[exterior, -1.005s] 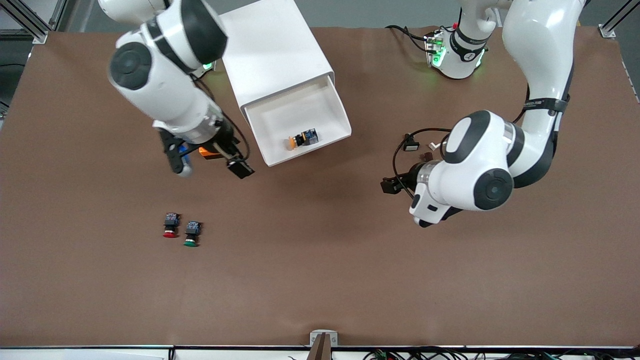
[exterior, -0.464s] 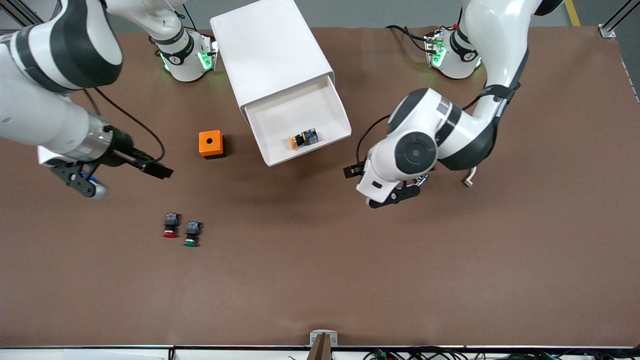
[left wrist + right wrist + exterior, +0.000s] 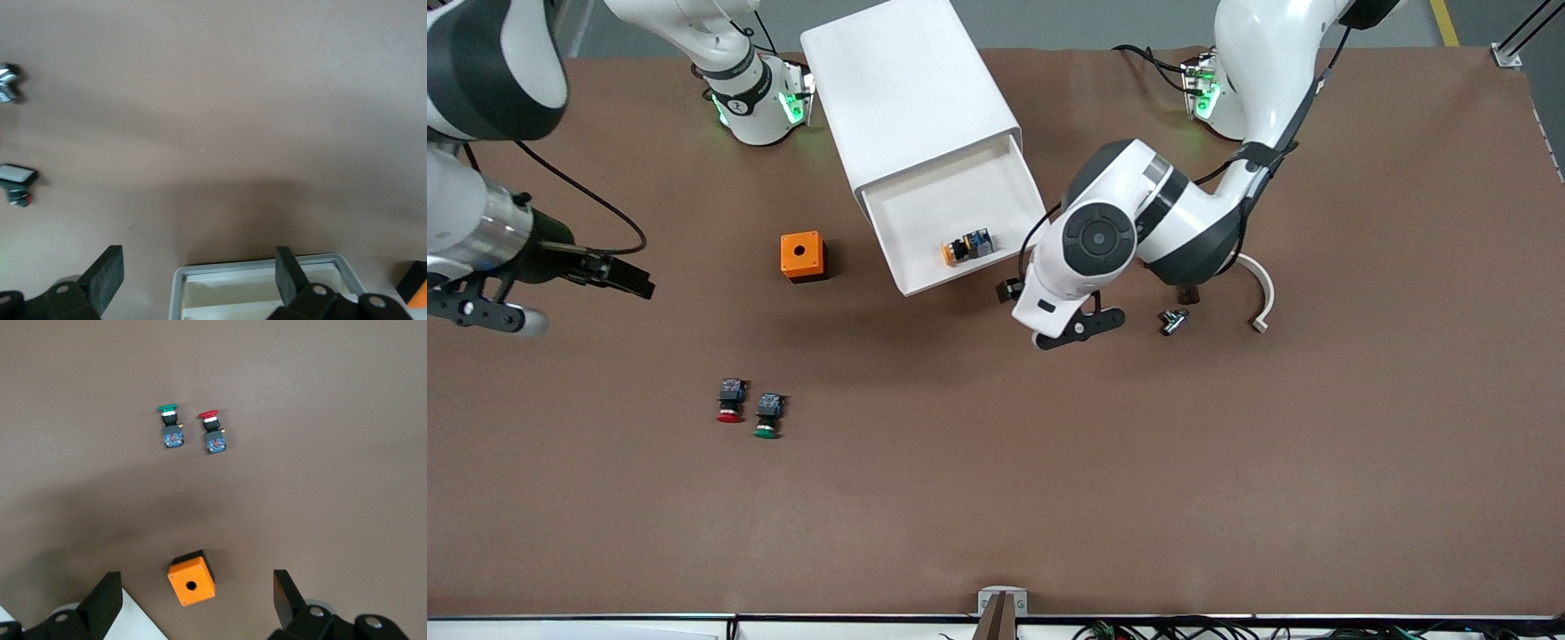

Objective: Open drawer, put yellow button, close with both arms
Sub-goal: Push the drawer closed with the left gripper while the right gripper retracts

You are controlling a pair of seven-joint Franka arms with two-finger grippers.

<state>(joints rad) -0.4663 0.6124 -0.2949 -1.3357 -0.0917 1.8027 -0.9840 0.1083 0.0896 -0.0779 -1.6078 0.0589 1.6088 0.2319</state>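
Both arms had shifted: the right gripper withdrew empty, fingers spread, toward its desk end, while the left gripper, fingers likewise spread, closed on the drawer front, where the yellow button lay inside, awaiting closure.

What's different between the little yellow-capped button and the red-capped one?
The yellow button lies inside the open drawer of the white cabinet, while the red button sits out on the bare table, nearer the front camera, beside a green button. Their caps differ in colour: one yellow-orange, one red. Both are small push-buttons with dark bodies showing blue, both lie on their sides, and neither is touched by a tool.
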